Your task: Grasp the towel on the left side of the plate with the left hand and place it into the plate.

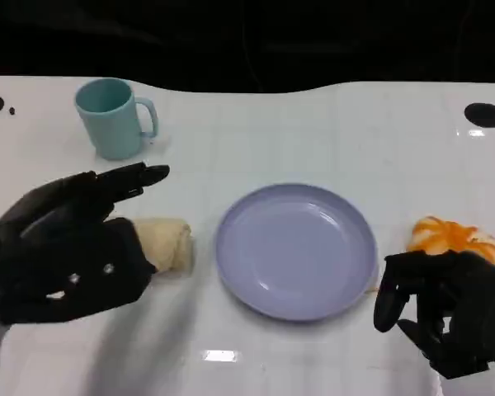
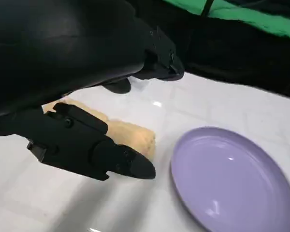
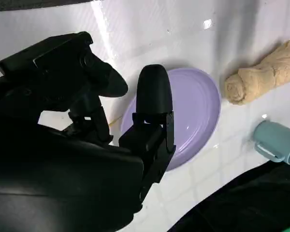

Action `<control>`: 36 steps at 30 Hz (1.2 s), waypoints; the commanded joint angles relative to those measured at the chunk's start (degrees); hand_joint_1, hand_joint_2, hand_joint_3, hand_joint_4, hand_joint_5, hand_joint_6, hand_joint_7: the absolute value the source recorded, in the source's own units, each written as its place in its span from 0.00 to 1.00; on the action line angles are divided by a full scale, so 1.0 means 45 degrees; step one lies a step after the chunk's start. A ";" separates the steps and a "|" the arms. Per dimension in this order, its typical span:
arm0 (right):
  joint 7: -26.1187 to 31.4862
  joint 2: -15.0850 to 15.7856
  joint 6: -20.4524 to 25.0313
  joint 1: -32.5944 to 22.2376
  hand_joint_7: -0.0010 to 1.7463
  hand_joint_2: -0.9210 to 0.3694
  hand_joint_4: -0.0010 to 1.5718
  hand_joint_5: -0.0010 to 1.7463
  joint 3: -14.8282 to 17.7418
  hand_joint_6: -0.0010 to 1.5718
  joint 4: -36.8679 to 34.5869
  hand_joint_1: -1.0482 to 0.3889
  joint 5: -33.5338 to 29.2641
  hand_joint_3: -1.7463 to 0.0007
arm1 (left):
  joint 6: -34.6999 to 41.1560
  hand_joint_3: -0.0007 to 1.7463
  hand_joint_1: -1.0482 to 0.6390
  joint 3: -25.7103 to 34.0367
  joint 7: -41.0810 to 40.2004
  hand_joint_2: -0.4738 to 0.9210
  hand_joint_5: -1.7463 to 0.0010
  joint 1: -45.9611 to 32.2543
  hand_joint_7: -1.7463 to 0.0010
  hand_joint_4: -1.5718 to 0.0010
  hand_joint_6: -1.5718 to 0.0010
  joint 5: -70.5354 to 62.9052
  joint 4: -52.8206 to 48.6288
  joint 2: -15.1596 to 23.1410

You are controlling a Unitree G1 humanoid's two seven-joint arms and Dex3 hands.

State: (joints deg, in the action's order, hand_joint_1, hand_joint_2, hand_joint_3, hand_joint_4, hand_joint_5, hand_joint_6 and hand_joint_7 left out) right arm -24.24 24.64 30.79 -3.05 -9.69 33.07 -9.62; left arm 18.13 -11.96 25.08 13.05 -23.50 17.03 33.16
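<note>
Towel (image 1: 167, 242) lies rolled on bench (image 1: 313, 124), just left of plate (image 1: 295, 249); left hand (image 1: 70, 247) hovers over it, fingers spread, holding nothing.

Glossy plate (image 1: 295, 252), soft cloth towel (image 1: 167, 243)

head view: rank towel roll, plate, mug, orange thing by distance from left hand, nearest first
From the left hand:
1. Beige rolled towel, right beside the fingers, partly hidden behind the hand.
2. Light blue ceramic mug, at the back of the table, beyond the hand.
3. Round lavender plate, centre, past the towel.
4. Orange peeled-fruit-like object, far right, by the right hand.
Mug and plate are nearly tied.
</note>
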 commanded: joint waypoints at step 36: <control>0.0056 0.0108 0.0560 -0.0094 0.80 0.26 0.45 0.99 -0.0027 0.44 0.0683 0.73 -0.0050 0.41 | -0.3128 0.09 0.32 -0.4435 -0.3702 1.00 0.93 0.5861 0.97 0.63 0.64 -0.4924 -1.4774 -0.3039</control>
State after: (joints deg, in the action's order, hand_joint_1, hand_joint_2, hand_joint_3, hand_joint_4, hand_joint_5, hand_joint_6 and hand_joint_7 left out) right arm -23.72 24.27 33.12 -3.46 -10.08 35.29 -9.84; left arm 4.72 -31.94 9.79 39.18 -46.40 -46.31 19.83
